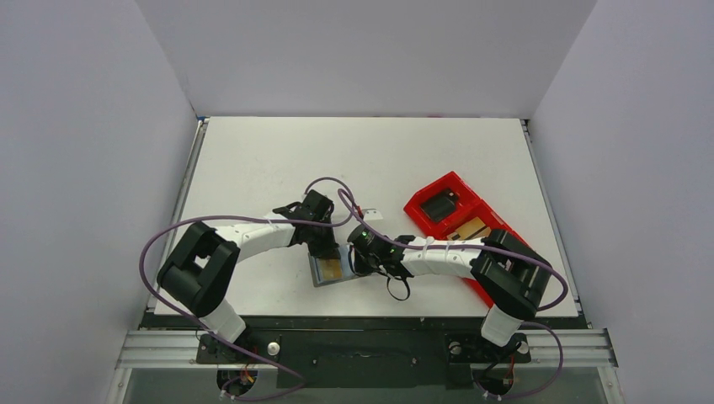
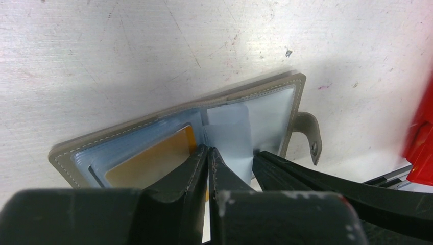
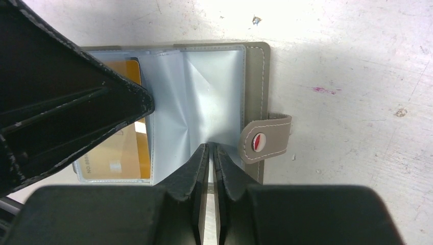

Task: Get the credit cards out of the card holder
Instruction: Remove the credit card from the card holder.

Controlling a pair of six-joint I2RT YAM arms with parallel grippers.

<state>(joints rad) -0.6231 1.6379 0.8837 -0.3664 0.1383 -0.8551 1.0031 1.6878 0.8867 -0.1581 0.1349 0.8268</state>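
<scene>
The card holder (image 1: 333,271) lies open on the table near the front edge, blue-grey inside up (image 2: 270,109) (image 3: 255,61). One yellow-orange credit card (image 2: 148,163) (image 3: 120,153) sits in its left pocket. My left gripper (image 1: 327,251) (image 2: 208,149) is shut, its tips pressed on the inside at the card's right edge. My right gripper (image 1: 360,257) (image 3: 210,145) is shut on a creased blue-grey inner sleeve (image 3: 204,102) beside the snap tab (image 3: 265,138). The left fingers (image 3: 76,117) cover part of the card in the right wrist view.
A long red tray (image 1: 421,199) lies to the right, holding a black block (image 1: 438,206) and tan cards (image 1: 471,229); its edge shows in the left wrist view (image 2: 421,148). A small white strip (image 1: 371,215) lies behind the grippers. White walls enclose the table.
</scene>
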